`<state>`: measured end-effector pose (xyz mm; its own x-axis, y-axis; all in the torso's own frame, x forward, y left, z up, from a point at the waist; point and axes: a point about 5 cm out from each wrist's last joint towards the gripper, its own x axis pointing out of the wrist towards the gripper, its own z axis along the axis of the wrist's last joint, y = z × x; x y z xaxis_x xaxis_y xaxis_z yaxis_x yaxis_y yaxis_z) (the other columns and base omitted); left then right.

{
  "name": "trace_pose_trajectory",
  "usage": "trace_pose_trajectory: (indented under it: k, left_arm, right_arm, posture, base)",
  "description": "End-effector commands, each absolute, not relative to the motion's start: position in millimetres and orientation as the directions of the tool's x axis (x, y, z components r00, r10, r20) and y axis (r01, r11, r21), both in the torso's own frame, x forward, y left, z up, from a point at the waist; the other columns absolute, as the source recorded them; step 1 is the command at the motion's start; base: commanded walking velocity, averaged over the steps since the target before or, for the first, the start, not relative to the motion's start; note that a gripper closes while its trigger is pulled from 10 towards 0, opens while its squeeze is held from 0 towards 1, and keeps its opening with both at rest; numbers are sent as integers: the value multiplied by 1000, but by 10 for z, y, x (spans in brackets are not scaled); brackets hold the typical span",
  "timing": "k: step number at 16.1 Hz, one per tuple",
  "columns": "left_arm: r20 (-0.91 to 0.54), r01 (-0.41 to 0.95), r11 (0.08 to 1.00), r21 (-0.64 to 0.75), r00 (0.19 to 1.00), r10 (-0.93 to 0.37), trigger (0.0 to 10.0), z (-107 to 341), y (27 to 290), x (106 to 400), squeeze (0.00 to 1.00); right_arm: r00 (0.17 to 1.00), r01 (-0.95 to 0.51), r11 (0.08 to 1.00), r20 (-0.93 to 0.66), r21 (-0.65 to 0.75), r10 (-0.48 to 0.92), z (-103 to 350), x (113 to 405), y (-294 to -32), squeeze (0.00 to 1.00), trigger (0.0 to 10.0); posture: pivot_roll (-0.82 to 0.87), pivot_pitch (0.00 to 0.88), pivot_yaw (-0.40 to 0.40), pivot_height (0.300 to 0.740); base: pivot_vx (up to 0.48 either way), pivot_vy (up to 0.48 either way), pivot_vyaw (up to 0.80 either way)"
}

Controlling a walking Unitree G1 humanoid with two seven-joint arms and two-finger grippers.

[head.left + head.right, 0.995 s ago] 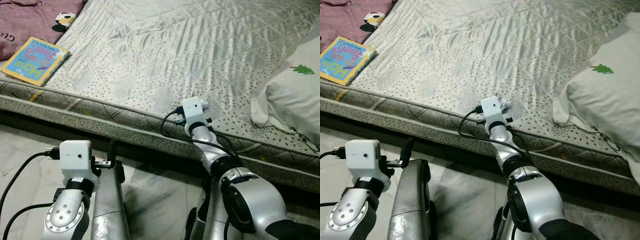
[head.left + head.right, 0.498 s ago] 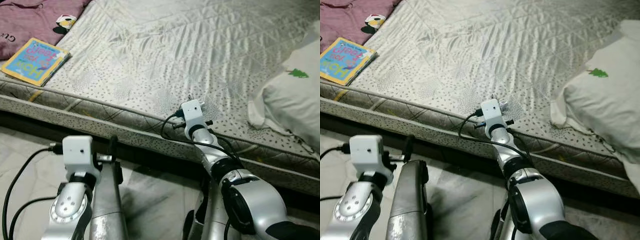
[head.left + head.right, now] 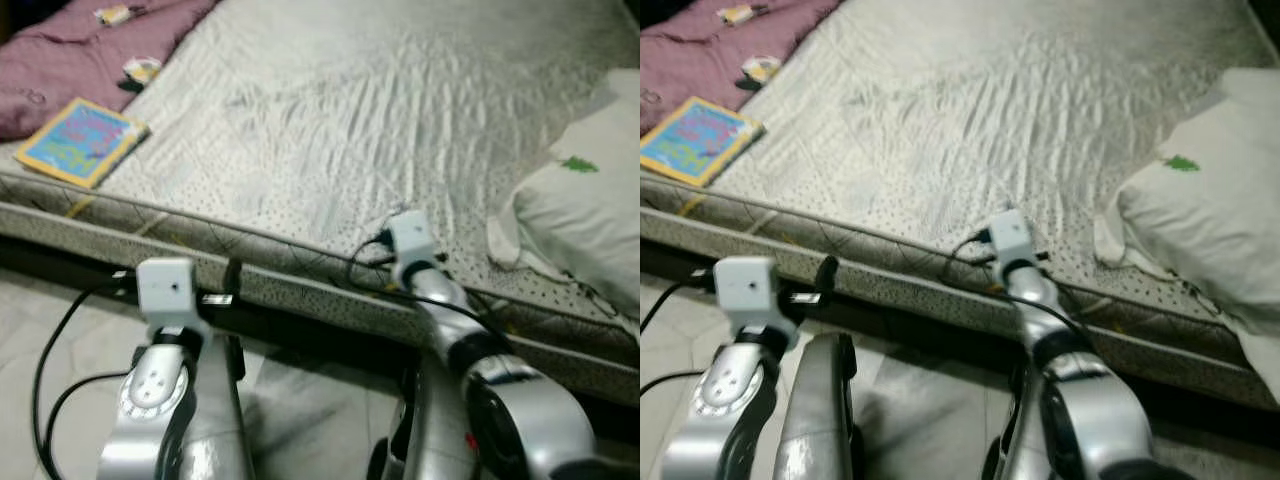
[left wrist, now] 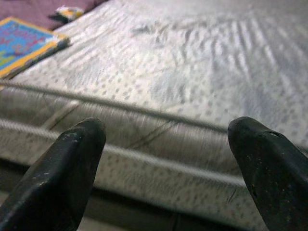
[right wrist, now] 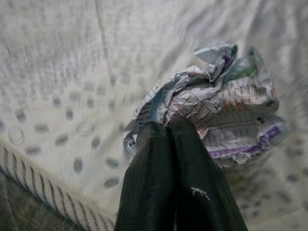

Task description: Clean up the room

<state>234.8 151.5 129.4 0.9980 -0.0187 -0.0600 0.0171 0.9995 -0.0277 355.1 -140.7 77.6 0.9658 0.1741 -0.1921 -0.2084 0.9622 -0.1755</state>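
The right arm reaches forward over the edge of the mattress (image 3: 300, 130), its white wrist camera box just above the piped border, and the right gripper (image 5: 166, 132) has its two black fingers pressed together against a crumpled wad of printed paper (image 5: 221, 108) held just off the dotted quilted cover close to that edge; the fingertips pinch the near rim of the wad. From the head views the wad itself is hidden behind the wrist. The left arm is raised low in front of the bed, short of the mattress side, and the left gripper (image 4: 166, 144) has its fingers spread wide with nothing between them, facing the mattress edge. The head views are blurred. At the far left of the bed a colourful children's book (image 3: 82, 141) lies flat beside a purple blanket (image 3: 90, 55). On the right a white pillow (image 3: 1200, 220) with a small green tree print rests on the cover, well apart from the paper.
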Motion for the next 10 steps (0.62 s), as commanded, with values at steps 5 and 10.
trace_pose_trajectory:
  k: [5,10]
  left_arm:
    - [-15,34,999,-40,999,-35,10000,1312,1459,2509,0]
    - [-7,43,998,-52,999,-43,10000,1282,1430,2569,0]
  right_arm:
    - [970,-241,968,-4,-75,242,966,3480,-1433,0,0]
    - [918,-396,917,-41,-54,394,795,3265,-1162,0,0]
  posture:
    - [66,0,-10,495]
    - [51,0,-13,495]
  base:
    - [0,0,0]
    - [0,0,0]
